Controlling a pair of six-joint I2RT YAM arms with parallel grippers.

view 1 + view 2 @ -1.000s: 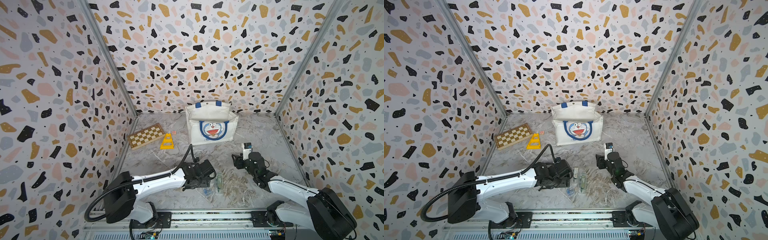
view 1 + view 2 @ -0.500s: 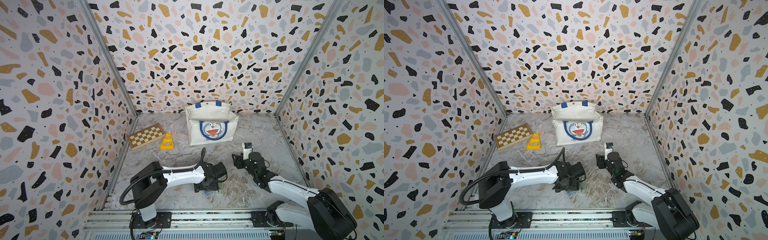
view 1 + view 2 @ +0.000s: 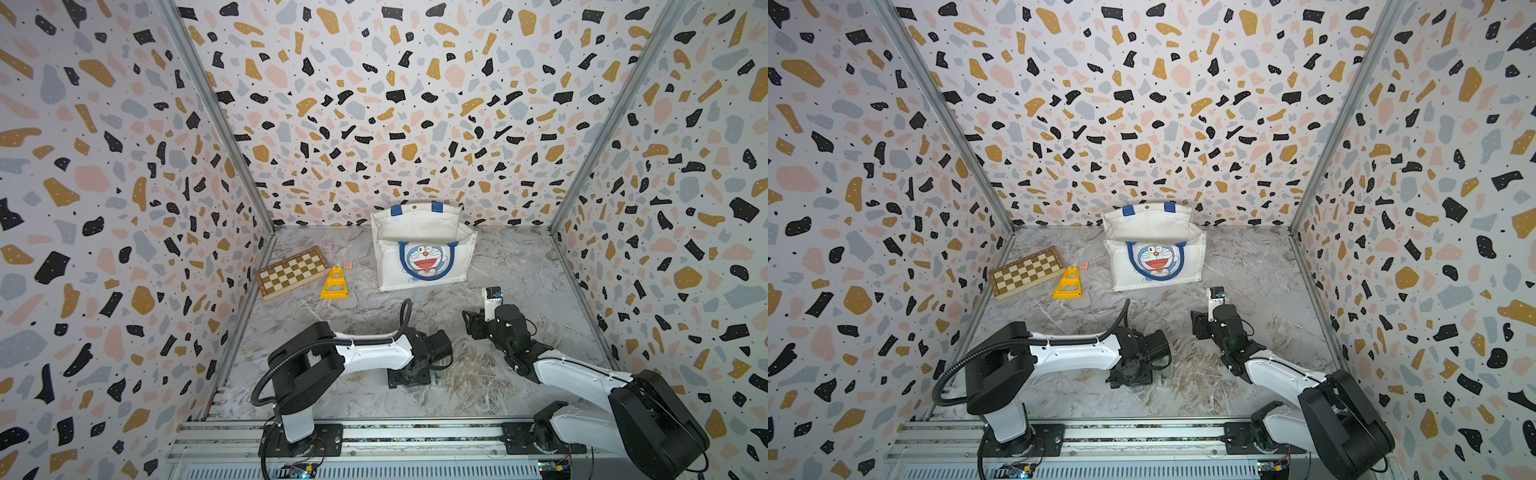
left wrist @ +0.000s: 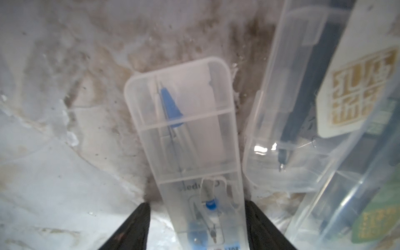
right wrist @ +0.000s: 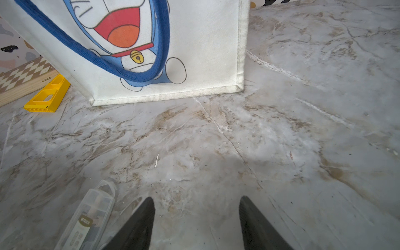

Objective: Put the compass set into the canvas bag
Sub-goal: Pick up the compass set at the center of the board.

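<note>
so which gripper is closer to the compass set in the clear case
Left. The left gripper straddles the compass set, with a finger on each side of its clear case. The right gripper hangs open over the table farther off, facing the canvas bag.

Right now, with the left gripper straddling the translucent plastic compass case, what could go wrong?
The left gripper straddles the long translucent plastic compass case near one end; lifted, it may tilt or slip.
A second clear plastic case lies close beside it; the near finger could catch it.
The white canvas bag with blue handles looks slumped at the mouth; the case might snag on its rim.
</note>
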